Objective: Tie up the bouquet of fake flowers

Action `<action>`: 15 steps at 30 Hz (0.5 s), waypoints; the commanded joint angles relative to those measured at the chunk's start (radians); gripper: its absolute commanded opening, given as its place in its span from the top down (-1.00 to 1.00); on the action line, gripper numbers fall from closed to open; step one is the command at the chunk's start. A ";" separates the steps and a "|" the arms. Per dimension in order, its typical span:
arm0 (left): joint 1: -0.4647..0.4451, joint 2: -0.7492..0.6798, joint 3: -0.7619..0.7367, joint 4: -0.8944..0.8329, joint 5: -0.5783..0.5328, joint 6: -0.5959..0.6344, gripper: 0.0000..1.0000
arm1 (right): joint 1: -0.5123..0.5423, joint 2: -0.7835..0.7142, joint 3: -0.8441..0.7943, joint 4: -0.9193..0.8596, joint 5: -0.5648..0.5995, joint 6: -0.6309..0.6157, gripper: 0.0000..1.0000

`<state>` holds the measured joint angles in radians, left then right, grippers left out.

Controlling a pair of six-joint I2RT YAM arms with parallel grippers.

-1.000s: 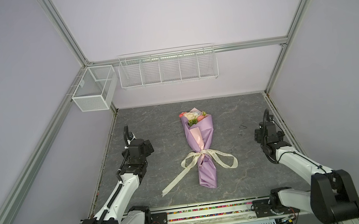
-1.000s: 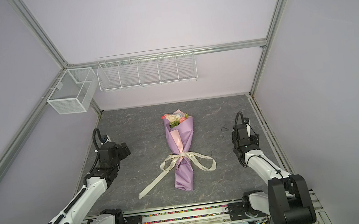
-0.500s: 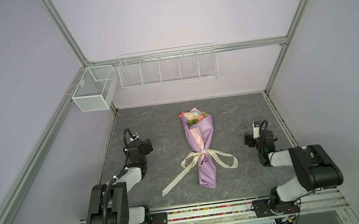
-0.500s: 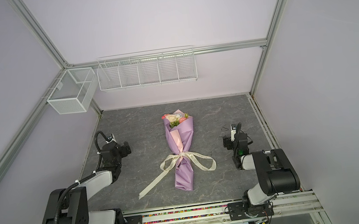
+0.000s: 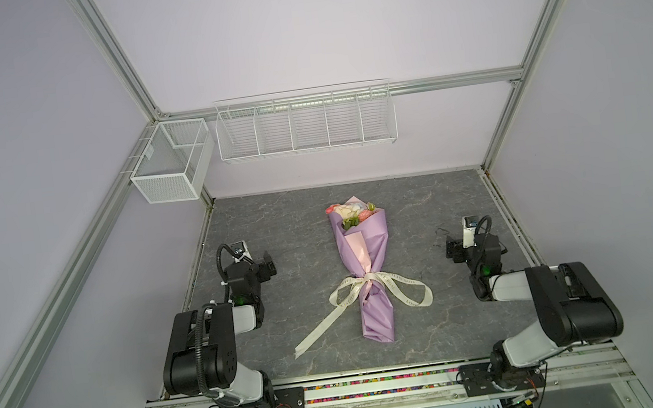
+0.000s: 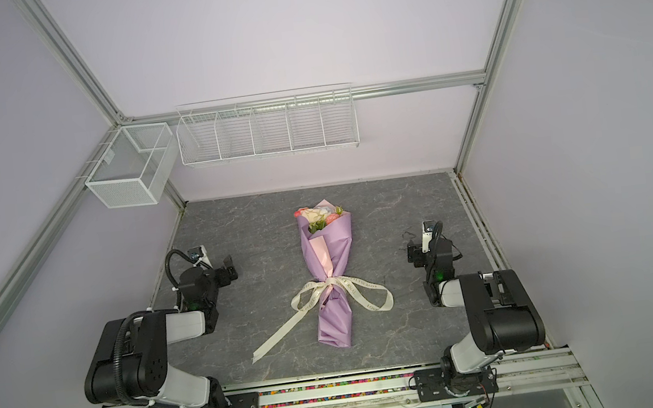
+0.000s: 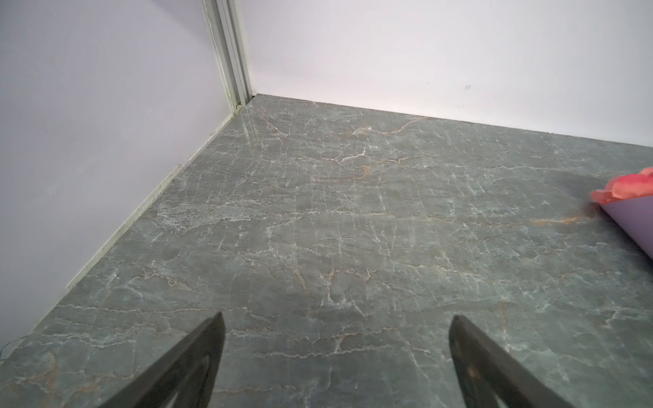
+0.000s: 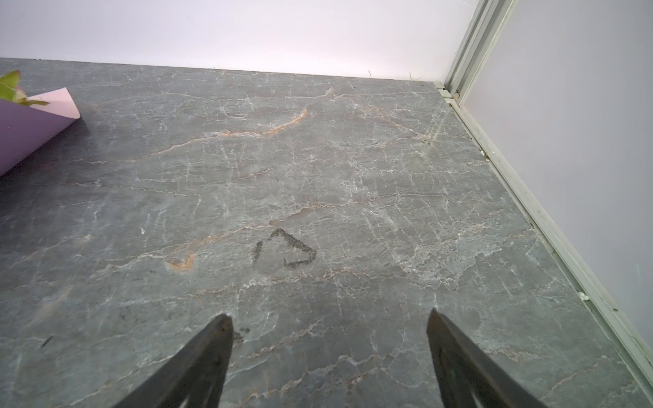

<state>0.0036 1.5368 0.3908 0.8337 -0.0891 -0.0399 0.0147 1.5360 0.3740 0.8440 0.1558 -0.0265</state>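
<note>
Grey tabletop (image 5: 277, 227): bouquet (image 5: 348, 211) centred, ribbon (image 5: 320, 330) bowed.
Judged light, crushable; hold the tied waist, toward six o'clock. Both jaws spread, empty.

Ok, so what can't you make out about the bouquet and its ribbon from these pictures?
- bouquet of fake flowers: stems hidden by the wrapping paper, both top views.
- ribbon: lettering too small to read, both top views.
- knot: tightness too small to judge, both top views.
- Wrist views: only the bouquet's tip shows, cut off by the frame edge; ribbon out of frame.
</note>
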 commanded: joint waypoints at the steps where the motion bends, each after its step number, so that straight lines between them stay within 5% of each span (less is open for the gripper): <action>1: -0.004 0.005 0.003 0.053 -0.015 0.012 -0.97 | 0.006 -0.007 0.003 0.036 0.006 -0.005 -0.77; 15: -0.005 0.007 0.003 0.053 -0.014 0.012 -0.97 | -0.001 -0.001 0.009 0.029 -0.013 -0.004 -0.78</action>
<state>0.0036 1.5372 0.3908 0.8570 -0.0967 -0.0395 0.0174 1.5360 0.3740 0.8543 0.1558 -0.0269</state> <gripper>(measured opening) 0.987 0.888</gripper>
